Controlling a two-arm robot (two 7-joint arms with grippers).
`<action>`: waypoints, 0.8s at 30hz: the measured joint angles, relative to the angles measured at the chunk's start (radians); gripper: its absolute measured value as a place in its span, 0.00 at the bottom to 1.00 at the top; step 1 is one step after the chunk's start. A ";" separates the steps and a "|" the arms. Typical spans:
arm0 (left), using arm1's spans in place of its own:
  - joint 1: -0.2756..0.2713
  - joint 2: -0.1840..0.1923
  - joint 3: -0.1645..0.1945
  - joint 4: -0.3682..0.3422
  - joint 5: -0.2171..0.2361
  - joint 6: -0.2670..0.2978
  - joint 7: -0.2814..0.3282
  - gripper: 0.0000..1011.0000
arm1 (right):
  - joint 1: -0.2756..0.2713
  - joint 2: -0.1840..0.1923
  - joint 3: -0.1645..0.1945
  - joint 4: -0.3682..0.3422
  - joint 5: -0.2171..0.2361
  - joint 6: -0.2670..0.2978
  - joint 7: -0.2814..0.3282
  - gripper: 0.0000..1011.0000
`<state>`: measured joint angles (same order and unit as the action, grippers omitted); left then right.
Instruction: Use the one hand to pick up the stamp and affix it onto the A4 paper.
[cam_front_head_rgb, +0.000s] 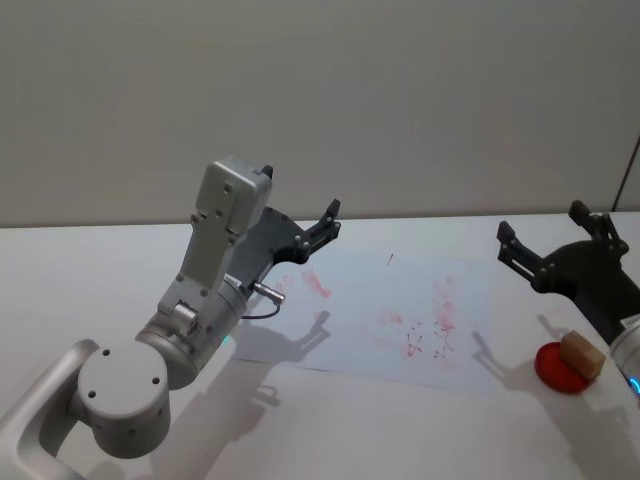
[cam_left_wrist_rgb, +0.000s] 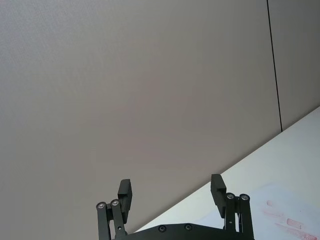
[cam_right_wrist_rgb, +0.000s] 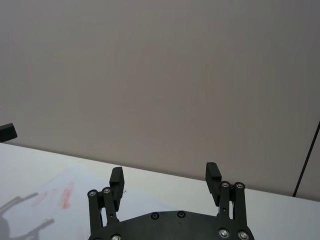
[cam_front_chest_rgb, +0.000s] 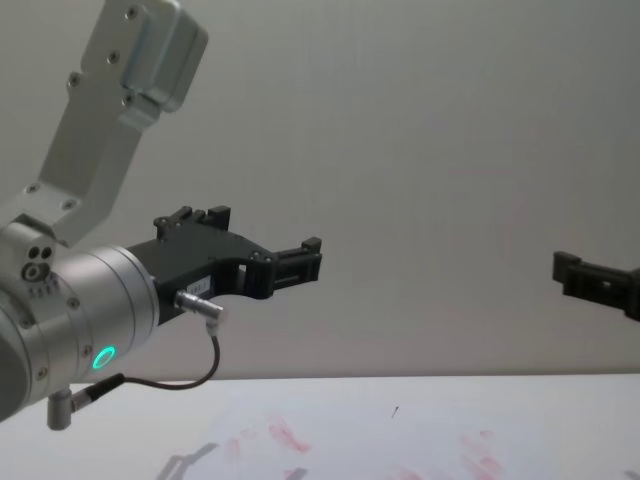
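Black left gripper is held at the left edge of the red-smudged white A4 paper, jaws apart. Tan wooden block stamp, right of paper, is not yet grasped; black right gripper jaws apart.

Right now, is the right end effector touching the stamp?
Apart. The head view shows the right end effector raised and open, its fingers pointing away from the stamp, which sits on the red pad.

This looks like a robot lab or test cell. A plain white table stands against a bare grey wall, with a metal robot arm over it.
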<state>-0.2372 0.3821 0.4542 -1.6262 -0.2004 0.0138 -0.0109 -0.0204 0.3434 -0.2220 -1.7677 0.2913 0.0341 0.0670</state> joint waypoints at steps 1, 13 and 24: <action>0.000 0.000 0.000 0.000 0.000 0.000 0.000 0.99 | -0.002 0.002 0.002 -0.001 0.002 0.000 0.000 0.99; 0.000 0.000 0.000 0.000 0.000 0.000 0.000 0.99 | -0.084 0.098 0.061 -0.023 0.060 0.043 -0.005 0.99; 0.000 0.000 0.000 0.000 0.000 0.000 0.000 0.99 | -0.137 0.173 0.101 -0.017 0.078 0.120 0.025 0.99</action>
<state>-0.2372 0.3821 0.4542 -1.6262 -0.2004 0.0139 -0.0109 -0.1574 0.5167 -0.1207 -1.7850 0.3692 0.1539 0.0924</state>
